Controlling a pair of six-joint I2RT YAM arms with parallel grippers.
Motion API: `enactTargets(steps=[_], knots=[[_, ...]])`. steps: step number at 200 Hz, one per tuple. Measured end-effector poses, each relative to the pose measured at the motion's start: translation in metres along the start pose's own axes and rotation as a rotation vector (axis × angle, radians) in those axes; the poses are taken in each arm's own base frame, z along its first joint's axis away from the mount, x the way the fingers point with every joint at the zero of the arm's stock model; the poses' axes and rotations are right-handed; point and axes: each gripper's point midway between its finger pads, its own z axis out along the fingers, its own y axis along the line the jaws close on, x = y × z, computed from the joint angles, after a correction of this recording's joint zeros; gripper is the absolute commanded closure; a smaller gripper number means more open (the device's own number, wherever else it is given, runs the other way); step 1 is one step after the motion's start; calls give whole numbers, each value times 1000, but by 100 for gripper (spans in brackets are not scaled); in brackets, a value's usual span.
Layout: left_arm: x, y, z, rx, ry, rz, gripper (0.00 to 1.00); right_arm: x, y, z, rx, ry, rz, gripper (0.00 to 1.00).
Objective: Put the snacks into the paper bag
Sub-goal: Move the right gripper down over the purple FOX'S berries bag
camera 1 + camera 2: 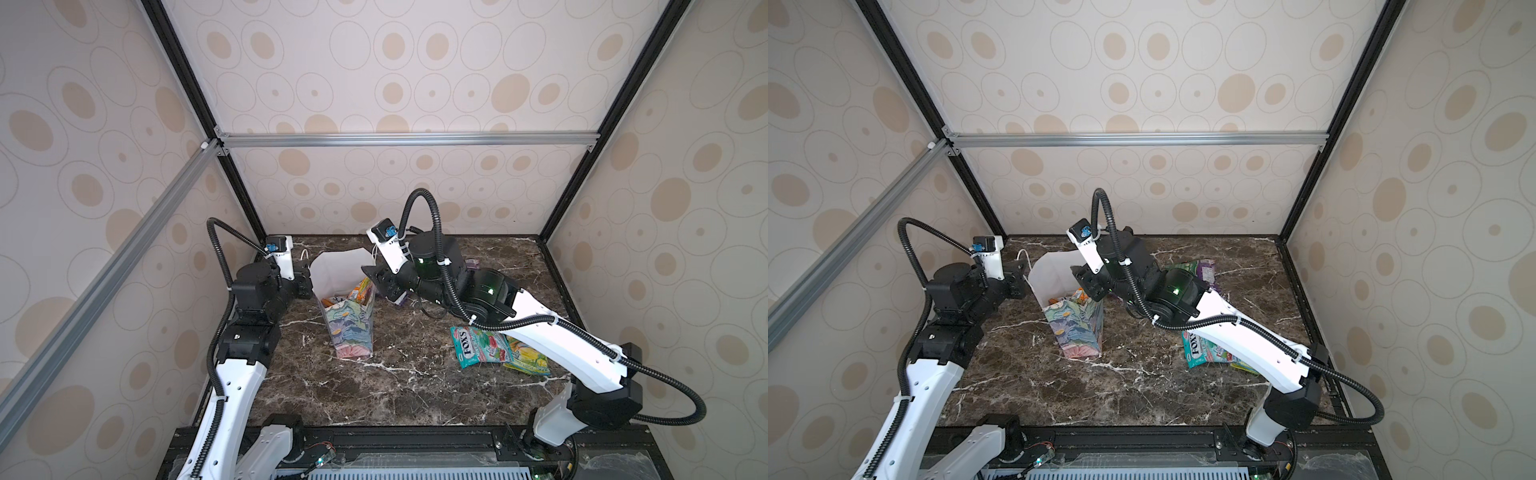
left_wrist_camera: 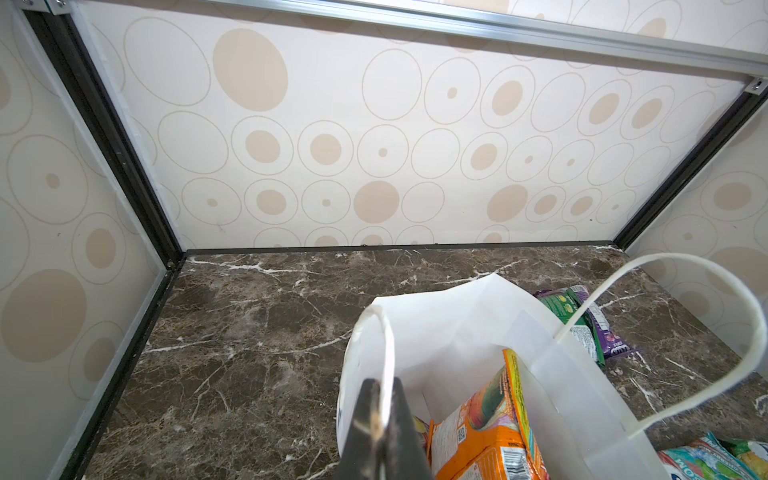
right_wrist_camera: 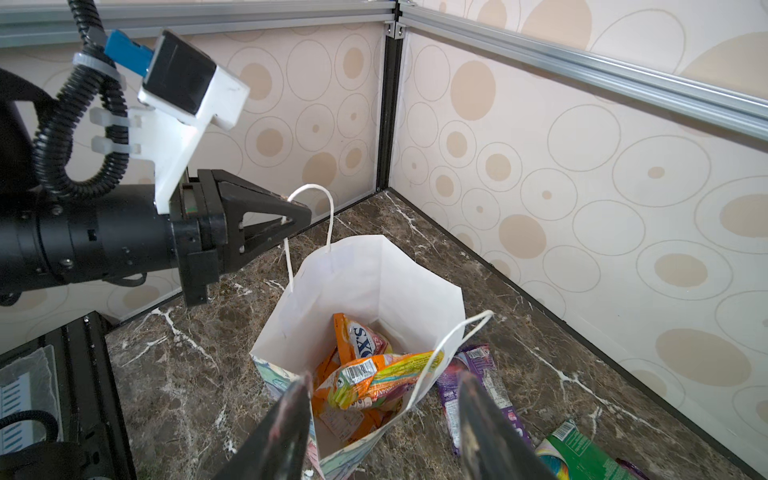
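1. The tall paper bag with a white inside and a pastel floral outside (image 1: 351, 332) is stood upright, mouth open, on the dark marbled tabletop (image 1: 374, 395), left of the middle.
2. Inside it, two glossy orange packets (image 3: 359, 336) can be counted. One of them, streaked yellow-green, lies uppermost. Whether more lie beneath cannot be told.
3. The left gripper (image 3: 299, 218) is clamped tight on the white cord handle (image 3: 332, 220) at the bag's far left side.
4. The right gripper (image 3: 386, 376) is held over the bag's right rim, its jaws partly apart with nothing between them.
5. A second cord handle (image 3: 430, 370) stands up at the bag's right rim, leaning outward.
6. Five packets are counted on the tabletop:
   - A purple packet (image 3: 478, 386) and a green packet (image 3: 582, 453) lie far right of the bag, and another purple one close beside it.
   - A teal "FOX'S" packet (image 1: 478, 345) and a yellow-green packet (image 1: 528, 359) lie near right, partly covered by the right arm (image 1: 561, 338).
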Motion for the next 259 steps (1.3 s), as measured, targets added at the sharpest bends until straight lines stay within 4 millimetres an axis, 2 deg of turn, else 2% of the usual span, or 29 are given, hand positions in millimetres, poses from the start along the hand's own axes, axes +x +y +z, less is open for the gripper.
enactTargets(steps=[34,55,81,95,114,137,162,184,230,259], knots=[[0,3,0,-15,-2,0,95,16,-9,-12,3,6,24,41],[1,4,0,-21,-1,0,96,32,-32,-25,17,6,92,41],[1,4,0,-24,-1,0,95,70,-81,-39,95,35,216,41],[1,5,0,-28,-1,0,95,94,-98,-40,124,59,275,41],[1,6,0,-36,-1,0,95,141,-112,-38,152,125,352,41],[1,7,0,-40,-2,0,96,201,-118,-33,174,233,430,41],[1,7,0,-39,-2,0,96,240,-117,-29,172,294,489,41],[1,7,0,-42,-2,0,95,252,-115,-23,161,294,516,41],[1,7,0,-43,-2,0,95,271,-111,7,127,312,574,40],[1,7,0,-42,-2,0,95,282,-108,18,117,338,594,39]])
